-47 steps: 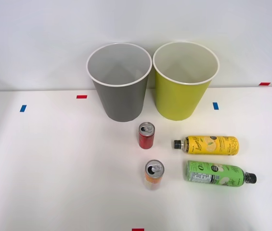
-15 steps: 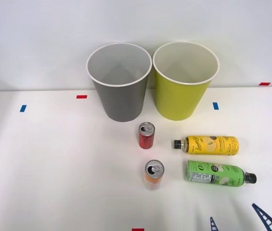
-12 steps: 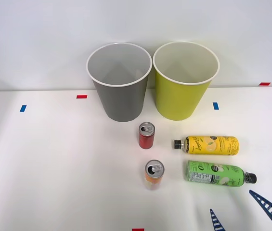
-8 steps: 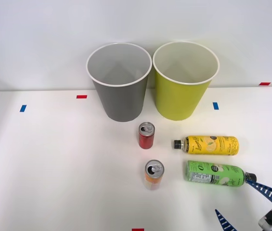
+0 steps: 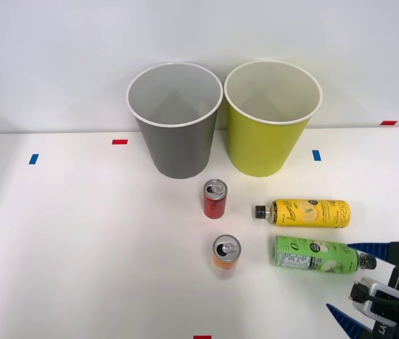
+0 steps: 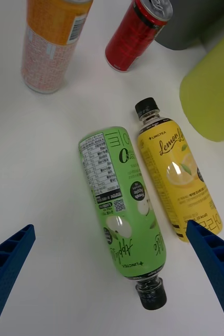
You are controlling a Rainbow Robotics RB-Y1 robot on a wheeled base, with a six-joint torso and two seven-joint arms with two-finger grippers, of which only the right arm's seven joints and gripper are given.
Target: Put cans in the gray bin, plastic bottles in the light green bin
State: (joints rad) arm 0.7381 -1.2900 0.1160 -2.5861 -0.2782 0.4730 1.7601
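Note:
The gray bin (image 5: pixel 176 145) and the light green bin (image 5: pixel 264 145) stand upright side by side at the back of the table. In front of them a red can (image 5: pixel 215 200) and an orange can (image 5: pixel 226 256) stand upright. A yellow-label bottle (image 5: pixel 311 212) and a green-label bottle (image 5: pixel 316 255) lie on their sides to the right. My right gripper (image 5: pixel 339 277) hovers open at the green bottle's capped end. In the wrist view the green bottle (image 6: pixel 119 202) lies between the spread fingers (image 6: pixel 9 262), with the yellow bottle (image 6: pixel 177 178), red can (image 6: pixel 135 34) and orange can (image 6: pixel 51 37) beyond.
Small red and blue tape marks (image 5: pixel 119 142) dot the white table (image 5: pixel 79 233). A white wall rises behind the bins. The table's right edge curves at the back corner.
My right gripper has come in from the bottom right corner and moved up toward the green bottle's cap, fingers open throughout. Cans, bottles and bins have not moved.

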